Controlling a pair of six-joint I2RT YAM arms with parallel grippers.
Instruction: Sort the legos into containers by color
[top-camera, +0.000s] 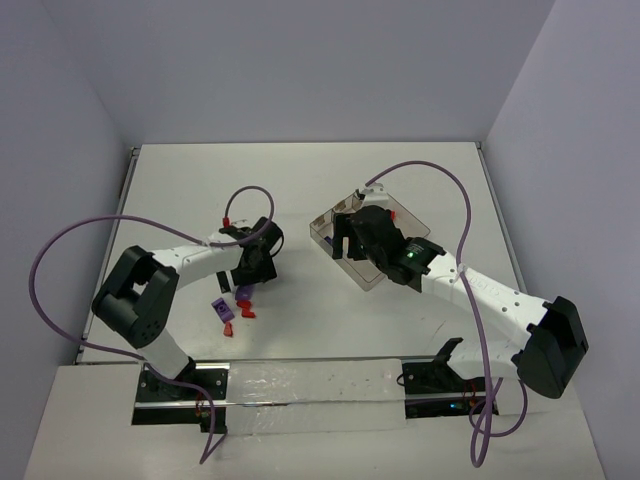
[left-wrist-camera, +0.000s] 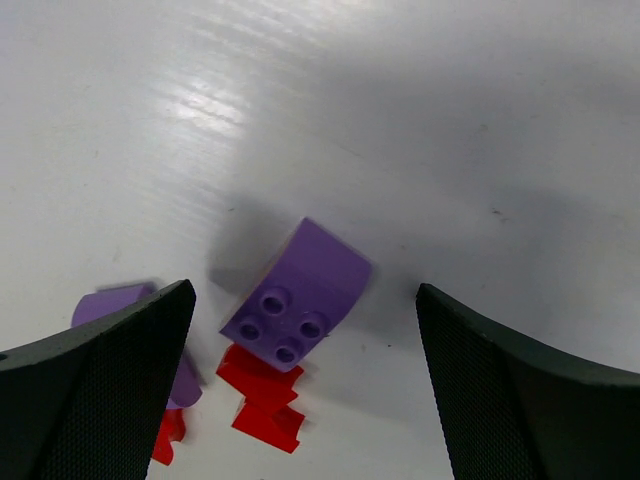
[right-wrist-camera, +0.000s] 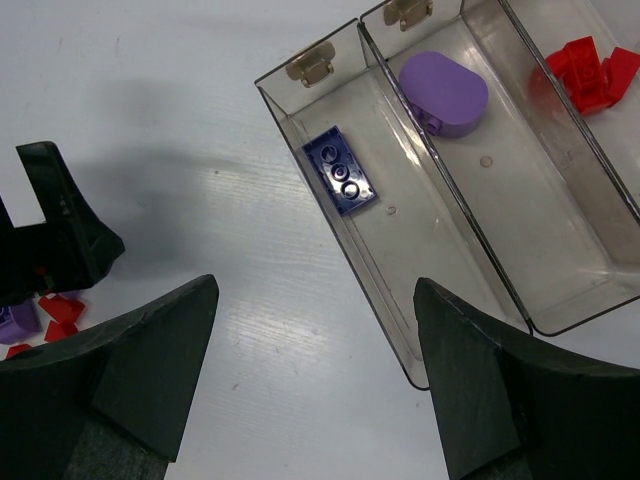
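Well, purple lego (left-wrist-camera: 305, 290) between left fingers (left-wrist-camera: 100, 380)

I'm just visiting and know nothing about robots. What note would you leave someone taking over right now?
Left fingers: open, empty, a loose purple brick on the table framed between them.
Right fingers: open, empty, beside the tray.
Done: a dark blue brick, a lilac brick and red bricks lie in three separate compartments.
Remaining: that purple brick, the red pieces next to it, another purple one half hidden by a finger.
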